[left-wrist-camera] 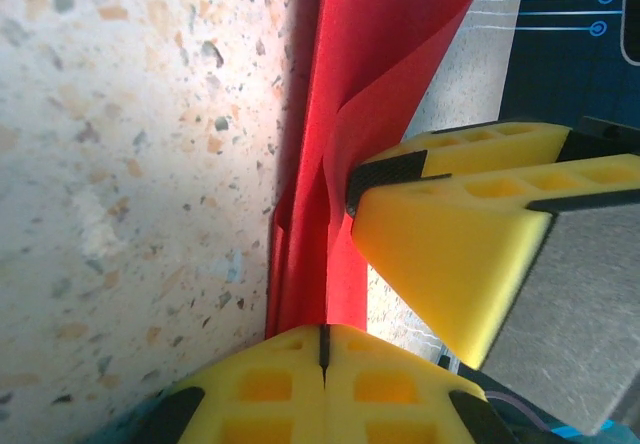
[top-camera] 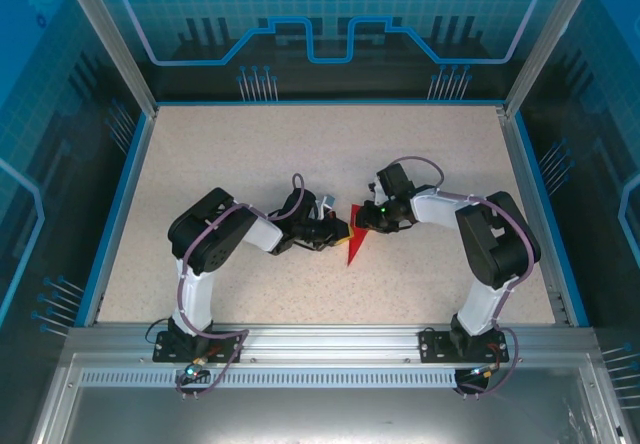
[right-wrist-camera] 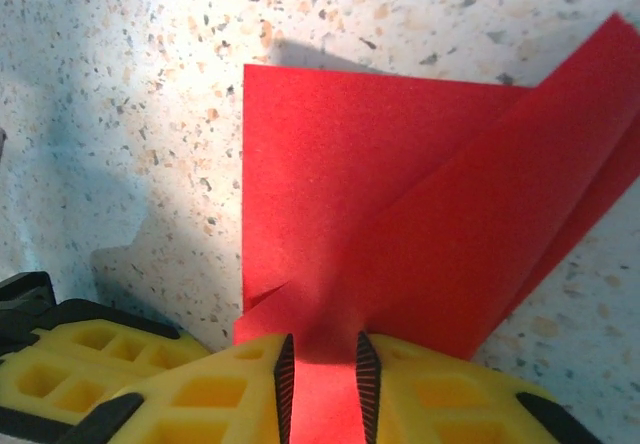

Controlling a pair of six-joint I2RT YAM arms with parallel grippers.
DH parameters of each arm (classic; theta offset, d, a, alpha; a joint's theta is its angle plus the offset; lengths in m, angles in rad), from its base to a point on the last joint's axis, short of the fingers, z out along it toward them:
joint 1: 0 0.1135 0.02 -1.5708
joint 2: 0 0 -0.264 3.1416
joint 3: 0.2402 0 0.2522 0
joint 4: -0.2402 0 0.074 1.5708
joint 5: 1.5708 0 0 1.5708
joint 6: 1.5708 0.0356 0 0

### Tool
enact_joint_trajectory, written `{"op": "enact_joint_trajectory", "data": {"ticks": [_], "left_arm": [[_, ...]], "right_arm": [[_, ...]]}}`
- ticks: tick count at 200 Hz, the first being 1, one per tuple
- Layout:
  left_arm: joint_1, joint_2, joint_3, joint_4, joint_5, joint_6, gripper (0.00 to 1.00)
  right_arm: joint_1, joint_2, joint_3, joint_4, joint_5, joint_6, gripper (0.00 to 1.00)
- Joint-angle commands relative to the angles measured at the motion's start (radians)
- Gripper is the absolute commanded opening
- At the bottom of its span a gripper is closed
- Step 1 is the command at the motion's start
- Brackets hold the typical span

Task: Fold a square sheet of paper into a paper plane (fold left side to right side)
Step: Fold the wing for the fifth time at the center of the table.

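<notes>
Two arms meet at the middle of the speckled, stone-patterned desk (top-camera: 250,164), over a bright red sheet of paper (top-camera: 351,250). From above, the sheet tapers to a sharp point toward the near edge and lies between the two wrists.

The left jaws are clenched. Their yellow foam-like fingers (left-wrist-camera: 260,394), moulded with square pockets, meet on a hairline seam, and the lower end of the sheet (left-wrist-camera: 370,44) runs into that seam, so they are grasping the paper. Here the sheet is seen nearly edge-on, a thin matte strip with soft creases and a loose flap curling away from the desk.

The right jaws stand a little apart. Their ribbed black pads on yellow fingers (right-wrist-camera: 450,394) straddle a narrow strip of the sheet (right-wrist-camera: 400,184). From this wrist the paper shows a flat square corner, a diagonal layer folded over it and a small crumple by the fingertips. It casts a shadow on the desk.
</notes>
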Motion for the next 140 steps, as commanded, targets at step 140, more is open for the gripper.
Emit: {"op": "enact_joint_trajectory", "data": {"ticks": [140], "left_arm": [[-0.081,-0.262,0.002,-0.294,0.043,0.1,0.14]], "right_arm": [[-0.018,0.047,-0.048,-0.062,0.005,-0.007,0.18]]}}
